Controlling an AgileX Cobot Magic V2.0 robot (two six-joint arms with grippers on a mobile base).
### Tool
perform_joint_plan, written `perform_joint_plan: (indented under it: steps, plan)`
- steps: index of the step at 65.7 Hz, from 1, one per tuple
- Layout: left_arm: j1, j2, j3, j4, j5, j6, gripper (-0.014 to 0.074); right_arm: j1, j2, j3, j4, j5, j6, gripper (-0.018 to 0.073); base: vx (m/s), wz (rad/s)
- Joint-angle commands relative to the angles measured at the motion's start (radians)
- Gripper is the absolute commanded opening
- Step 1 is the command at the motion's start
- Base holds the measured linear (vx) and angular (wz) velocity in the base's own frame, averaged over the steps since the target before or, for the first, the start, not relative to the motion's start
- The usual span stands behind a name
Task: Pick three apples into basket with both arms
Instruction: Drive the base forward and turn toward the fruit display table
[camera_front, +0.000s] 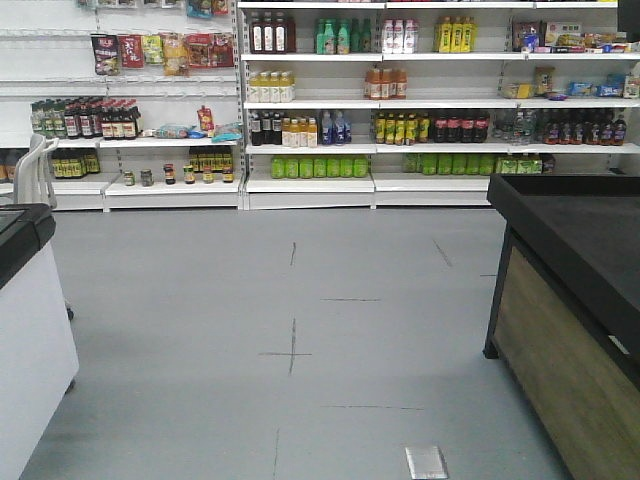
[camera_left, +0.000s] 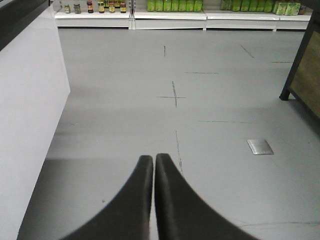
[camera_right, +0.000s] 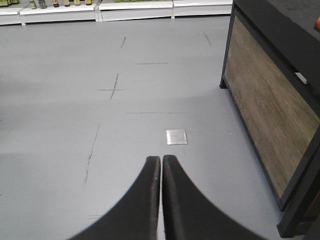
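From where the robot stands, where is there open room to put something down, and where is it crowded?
The widest free patch is the grey floor, bordered by the white counter on the left, the wood-sided counter on the right and the shelves beyond. That counter's black top looks bare too. The shelves are packed with bottles.

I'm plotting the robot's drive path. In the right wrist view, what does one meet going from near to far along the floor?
Shut black wedge-fingered right hand → square silver metal floor plate → dark cross-shaped floor mark → white bottom shelf carrying small jars.
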Motion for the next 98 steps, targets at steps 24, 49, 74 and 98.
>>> perform_joint_plan:
  steps: [24, 49, 74, 98]
  plan:
    - [0.002, -0.015, -0.025, -0.003, -0.058, -0.009, -0.0007, -0.006, -0.009, -0.003, -0.001, -0.072, -0.008, -0.0004, 0.00, 0.00]
    - [0.002, -0.015, -0.025, -0.003, -0.058, -0.009, -0.0007, -0.006, -0.009, -0.003, -0.001, -0.072, -0.008, -0.0004, 0.01, 0.01]
    - [0.002, -0.015, -0.025, -0.003, -0.058, -0.009, -0.0007, -0.006, -0.009, -0.003, -0.001, -0.071, -0.008, -0.0004, 0.11, 0.05]
    - [0.002, -0.015, -0.025, -0.003, -0.058, -0.009, -0.0007, -0.006, -0.009, -0.003, -0.001, -0.071, -0.008, -0.0004, 0.12, 0.01]
